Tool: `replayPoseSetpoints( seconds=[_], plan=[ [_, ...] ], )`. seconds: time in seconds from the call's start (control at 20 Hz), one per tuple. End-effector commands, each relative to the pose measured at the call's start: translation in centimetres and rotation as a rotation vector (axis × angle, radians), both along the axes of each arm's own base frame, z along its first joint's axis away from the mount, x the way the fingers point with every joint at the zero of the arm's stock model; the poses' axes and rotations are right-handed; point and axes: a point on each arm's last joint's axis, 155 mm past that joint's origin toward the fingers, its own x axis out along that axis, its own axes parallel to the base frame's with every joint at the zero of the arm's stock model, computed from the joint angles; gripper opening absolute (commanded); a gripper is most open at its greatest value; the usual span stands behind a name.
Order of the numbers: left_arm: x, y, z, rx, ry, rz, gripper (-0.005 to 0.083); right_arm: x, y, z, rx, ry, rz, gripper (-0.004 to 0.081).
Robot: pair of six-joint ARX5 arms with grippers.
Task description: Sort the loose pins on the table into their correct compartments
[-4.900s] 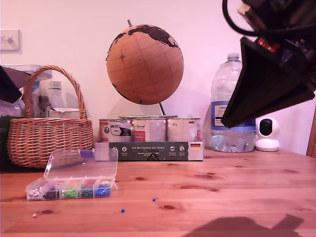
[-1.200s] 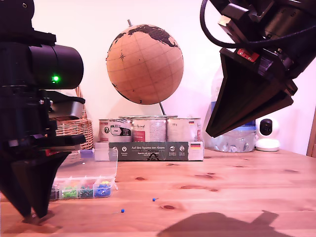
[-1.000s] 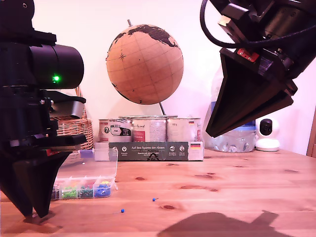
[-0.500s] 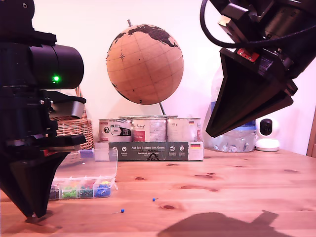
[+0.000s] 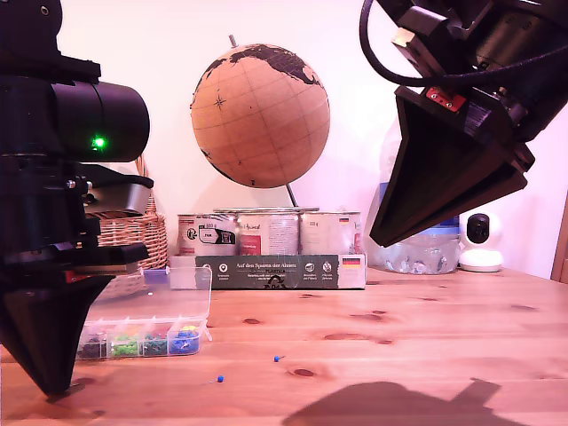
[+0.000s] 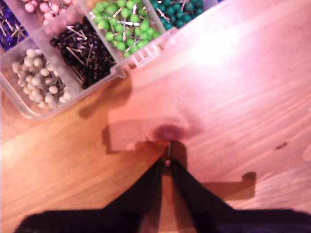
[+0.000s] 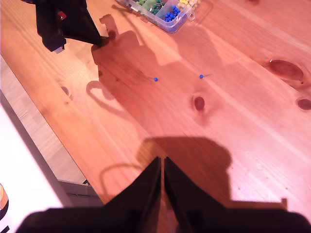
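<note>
Dark box [image 5: 280, 272] under globe: "Auf den Spuren der Ahnen", German flag at its end. Tin and bottle labels unreadable.

Two loose pins [image 5: 220, 379] [image 5: 277, 358] lie near the table's [image 5: 426, 355] front edge, the compartment box [image 5: 142, 337] toward the exterior view's left, a basket [image 5: 133, 232] behind it.

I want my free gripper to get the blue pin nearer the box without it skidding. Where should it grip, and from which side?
Grip the blue pin at its round head, coming straight down, jaws straddling it. It lies flat on the table with its thin shaft hard against the wood, so the head is probably the only part raised enough for my second gripper.
</note>
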Motion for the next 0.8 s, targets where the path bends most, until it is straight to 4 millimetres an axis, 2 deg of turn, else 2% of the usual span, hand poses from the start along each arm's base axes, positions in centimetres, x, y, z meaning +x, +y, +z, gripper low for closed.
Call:
replayPoseSetpoints(
  seconds=[0.0,0.3,0.75],
  plan=[
    [-0.02,-0.1,-0.63,0.005,0.011,-0.009,0.0033,-0.06,0.17,-0.12,-0.001,0.001,0.007,-0.0012],
    [0.25,-0.28,-0.59,-0.001,0.0,-0.017,-0.0021,-0.05,0.17,-0.11,-0.001,0.0,0.007,-0.0012],
    [-0.18,-0.02,-0.56,0.01,0.014,-0.031,-0.0021,-0.04,0.18,-0.1,-0.001,0.0,0.007,-0.0012]
  ],
)
